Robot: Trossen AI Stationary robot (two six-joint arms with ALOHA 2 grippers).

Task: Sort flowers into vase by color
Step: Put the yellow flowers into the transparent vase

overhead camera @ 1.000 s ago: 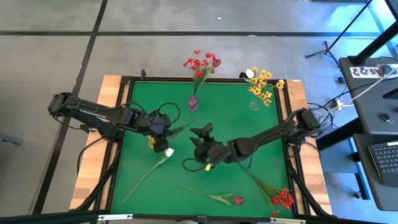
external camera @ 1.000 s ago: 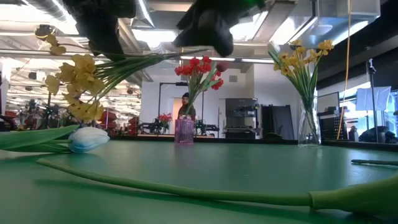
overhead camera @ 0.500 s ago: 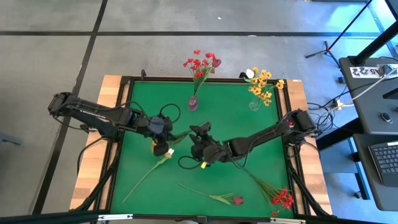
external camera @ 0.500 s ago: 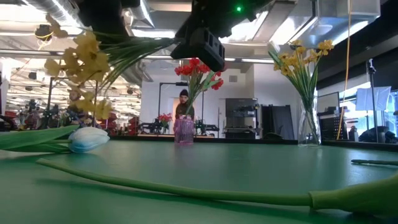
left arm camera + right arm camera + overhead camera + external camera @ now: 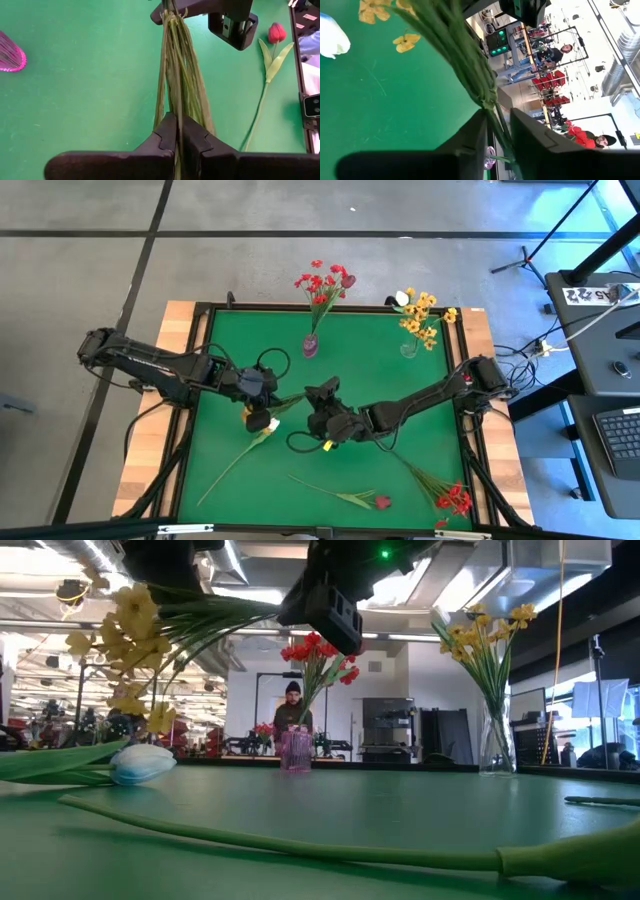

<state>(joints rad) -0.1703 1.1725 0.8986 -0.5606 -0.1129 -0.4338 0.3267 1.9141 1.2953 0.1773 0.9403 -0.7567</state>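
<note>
On your left, the left gripper (image 5: 262,394) was clamped tight on the yellow flower bunch (image 5: 135,650), held above the green table (image 5: 380,370) at mid-table. At the middle, your right gripper (image 5: 312,402) had its fingers narrowed around the same bunch's stem ends. Farther back stood the pink vase (image 5: 311,344), then farther right the clear vase (image 5: 409,347). Some writing appeared on a label at the far right.

A: Table mat (image 5: 400,395) is solid green, wood border pale. Arms dark.

B: Bunch between the grippers: yellow blossoms (image 5: 135,640), olive-green stems (image 5: 177,75).

A: Pink ribbed vase (image 5: 295,752) holds red blossoms (image 5: 322,282). Clear vase (image 5: 495,745) holds yellow-orange ones (image 5: 425,315).

B: On the mat: white bud (image 5: 142,762), dark red bud (image 5: 276,32), red cluster (image 5: 455,500).
</note>
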